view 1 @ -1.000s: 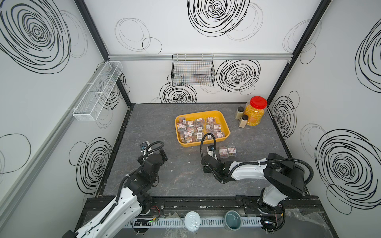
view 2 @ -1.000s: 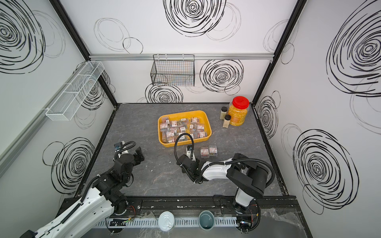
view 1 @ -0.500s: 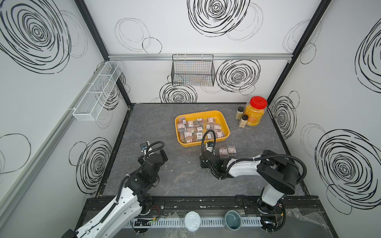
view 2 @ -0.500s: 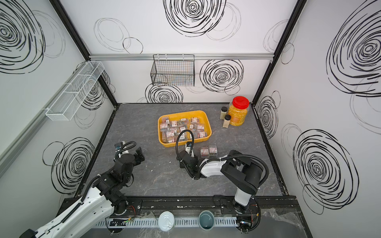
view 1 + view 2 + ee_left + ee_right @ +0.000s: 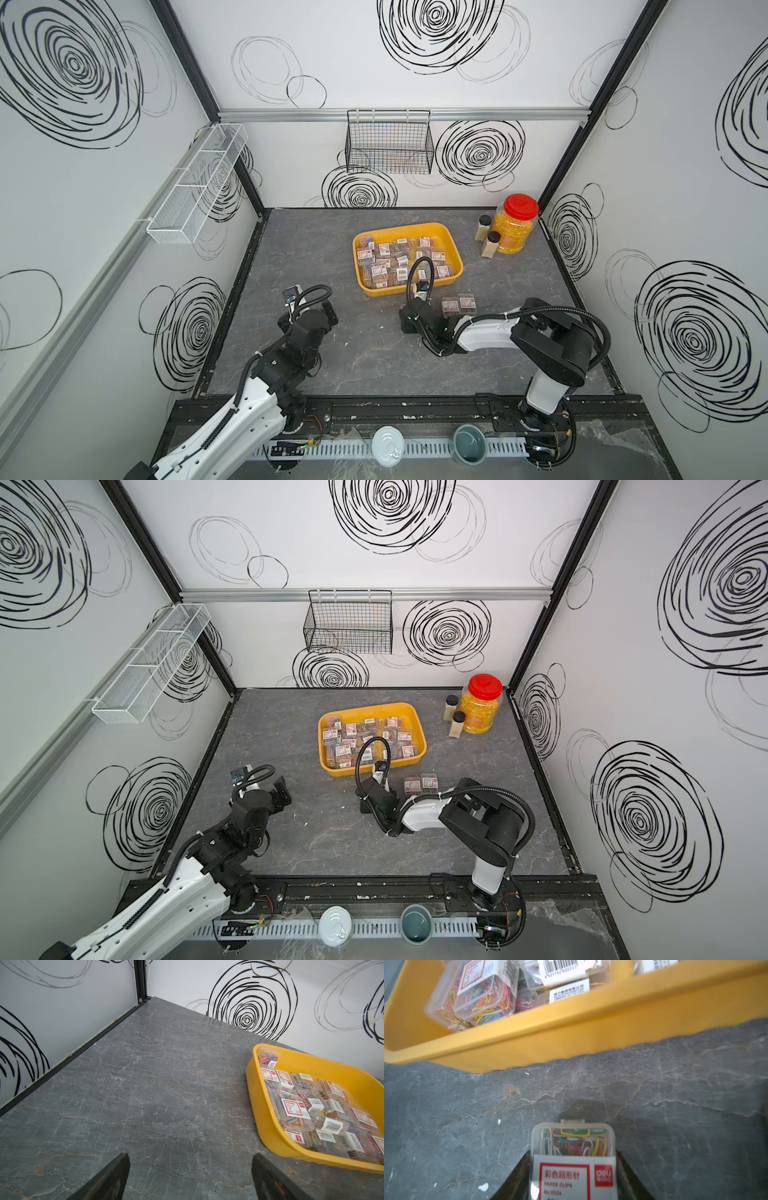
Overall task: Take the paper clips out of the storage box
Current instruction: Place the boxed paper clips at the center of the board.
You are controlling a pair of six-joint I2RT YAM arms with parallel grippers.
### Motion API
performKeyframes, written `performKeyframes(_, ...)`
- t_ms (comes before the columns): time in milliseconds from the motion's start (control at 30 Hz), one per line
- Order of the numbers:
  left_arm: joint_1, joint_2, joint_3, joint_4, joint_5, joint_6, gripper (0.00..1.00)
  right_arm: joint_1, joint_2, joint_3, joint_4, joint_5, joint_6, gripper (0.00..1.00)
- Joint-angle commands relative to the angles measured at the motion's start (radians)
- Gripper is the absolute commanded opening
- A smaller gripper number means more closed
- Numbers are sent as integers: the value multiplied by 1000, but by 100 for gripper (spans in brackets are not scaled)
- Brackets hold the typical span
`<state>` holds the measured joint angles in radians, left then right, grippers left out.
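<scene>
Now my right gripper (image 5: 573,1154) held 1 case (image 5: 572,1140) of clips, low over the table (image 5: 467,1126) just outside the box (image 5: 571,1039); in the last second it shifted slightly left. So 3 were out: 2 cases (image 5: 458,303) lay beside it, many remained inside. My left gripper (image 5: 190,1158) stood wide, empty.

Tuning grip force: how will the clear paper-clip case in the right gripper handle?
The case looks rigid, hard-walled plastic, so probably stiff yet smooth and slippery. Loose clips inside may shift its weight. Flat, boxy sides suggest it slides, not rolls, when pushed.
</scene>
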<state>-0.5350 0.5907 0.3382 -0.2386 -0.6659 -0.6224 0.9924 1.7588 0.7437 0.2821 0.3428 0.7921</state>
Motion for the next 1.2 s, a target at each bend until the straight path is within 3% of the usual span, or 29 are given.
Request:
performKeyframes(0,-4,1,10,2,-24,-13,95,-13,48,-24,-117,-38,6,39)
performKeyframes(433,-6,6,13,-1,-32,-17,95,-38,-29,-44,-274,100,4,46)
performKeyframes(800,-10,24,18,0,-38,-16,95,-91,-53,-86,-266,96,-43,49)
performKeyframes(1167,-15,23,16,-4,-47,-24,95,-121,-81,-85,-252,49,-71,62)
